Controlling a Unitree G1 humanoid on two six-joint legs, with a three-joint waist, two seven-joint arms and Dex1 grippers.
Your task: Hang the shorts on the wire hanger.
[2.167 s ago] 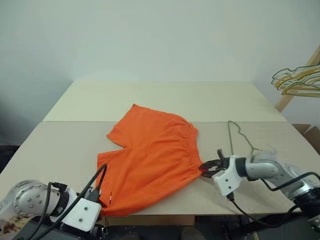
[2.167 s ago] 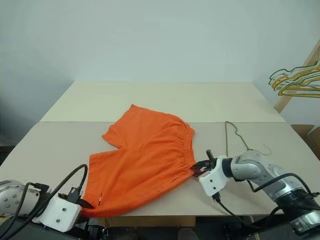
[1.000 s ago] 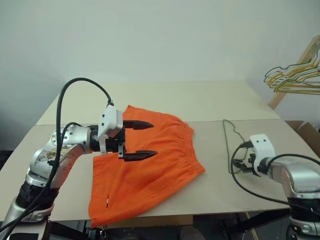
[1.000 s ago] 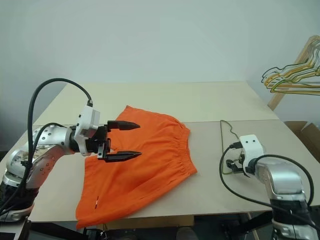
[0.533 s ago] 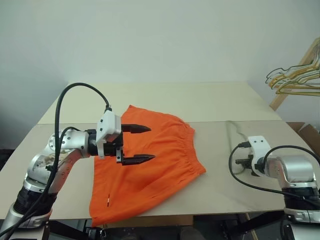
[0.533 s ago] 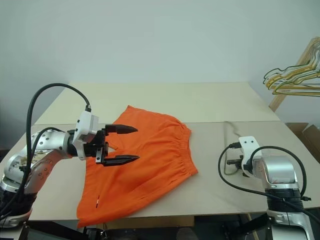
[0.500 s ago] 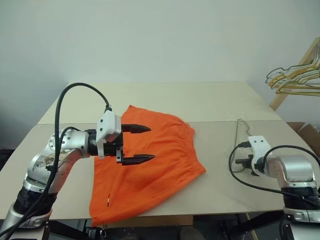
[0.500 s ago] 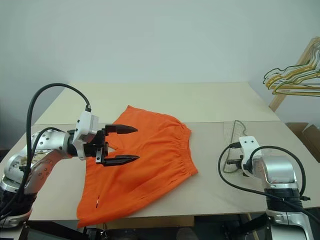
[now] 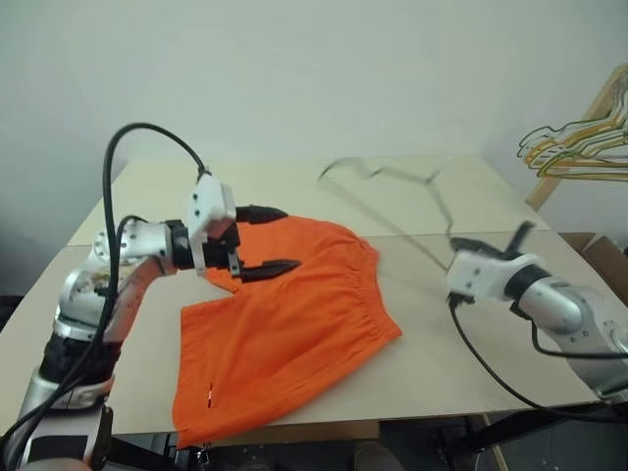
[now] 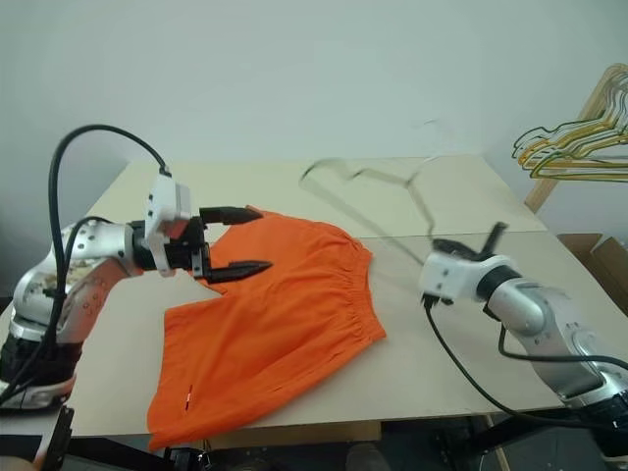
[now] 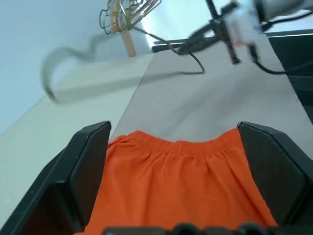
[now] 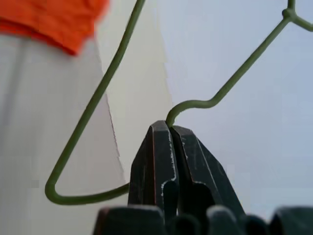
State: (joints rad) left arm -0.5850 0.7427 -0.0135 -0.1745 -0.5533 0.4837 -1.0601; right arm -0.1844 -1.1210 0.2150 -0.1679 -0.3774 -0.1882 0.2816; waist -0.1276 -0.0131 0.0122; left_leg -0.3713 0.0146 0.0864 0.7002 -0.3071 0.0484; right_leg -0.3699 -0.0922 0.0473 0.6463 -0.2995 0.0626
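The orange shorts (image 9: 294, 329) lie flat on the table, waistband toward the right. My left gripper (image 9: 282, 238) is open and hovers just over their far left leg; in the left wrist view its fingers (image 11: 85, 166) frame the shorts (image 11: 171, 191). To the right of the waistband, my right gripper (image 9: 463, 243) is shut on the wire hanger (image 12: 113, 63). The hanger (image 9: 437, 191) is off the table, blurred, slanting up and left over the far edge of the shorts. The right wrist view has the right gripper (image 12: 168, 128) pinching the thin olive wire at a bend.
A bunch of gold and green hangers (image 9: 574, 147) hangs on a wooden rail at the far right. The beige table (image 9: 442, 343) has a seam across its middle. A black cable (image 9: 491, 368) trails from my right wrist over the table's right front.
My right gripper has shut on the wire hanger and lifted it off the table, swinging it up and left. My left gripper has risen and moved farther back over the shorts.
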